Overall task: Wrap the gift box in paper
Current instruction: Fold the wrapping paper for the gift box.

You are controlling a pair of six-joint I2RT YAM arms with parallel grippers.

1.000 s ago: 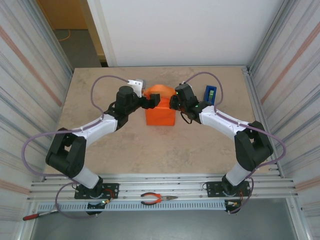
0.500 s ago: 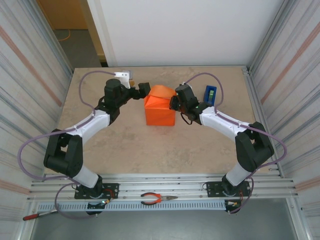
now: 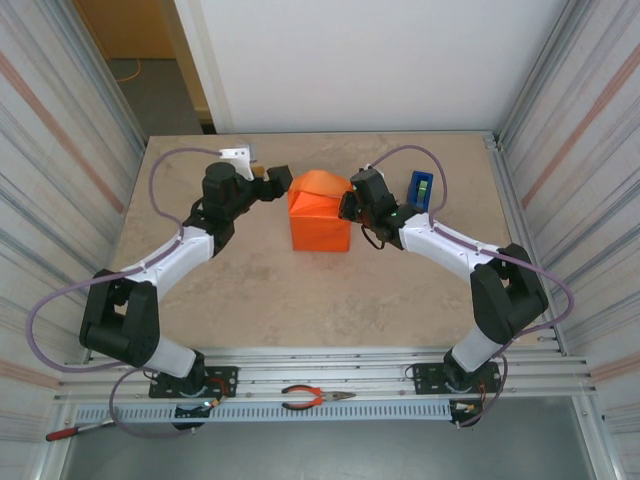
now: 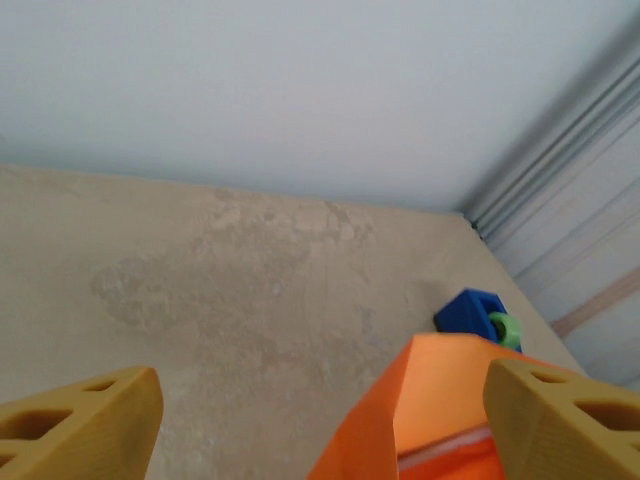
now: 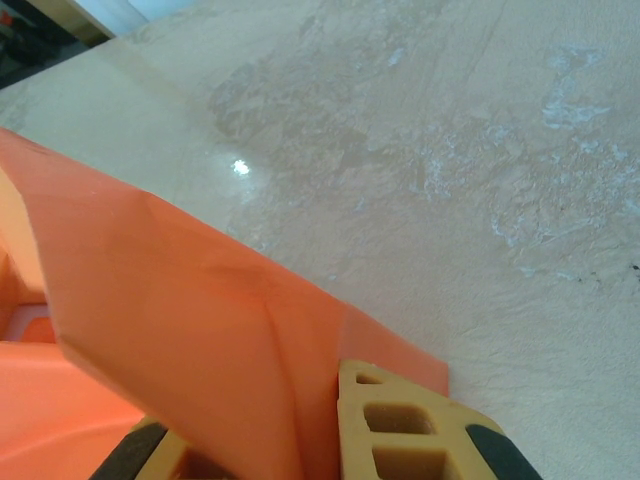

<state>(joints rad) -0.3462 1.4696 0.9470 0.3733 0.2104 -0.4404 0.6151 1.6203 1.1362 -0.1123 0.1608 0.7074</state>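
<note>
**Right arm pins the flap, left arm free**

Your gift box [image 3: 320,232] sits mid-tabletop [image 3: 250,290], toward the far edge, with the paper [image 3: 322,184] peaked over its top. Your right gripper [image 3: 347,206] is closed on the paper's flap at the box's right side, likely to stop the fold springing open. Your left gripper [image 3: 283,180] hovers just left of the box, spread wide, holding nothing. The blue tape dispenser [image 3: 421,187] stands right of the box near the far edge (probably for sealing). No writing is readable.

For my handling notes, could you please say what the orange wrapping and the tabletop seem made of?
The orange wrapping looks like thin matte paper: it holds sharp creases. The tabletop seems stone or stone-look laminate: mottled beige, slight glint.
</note>
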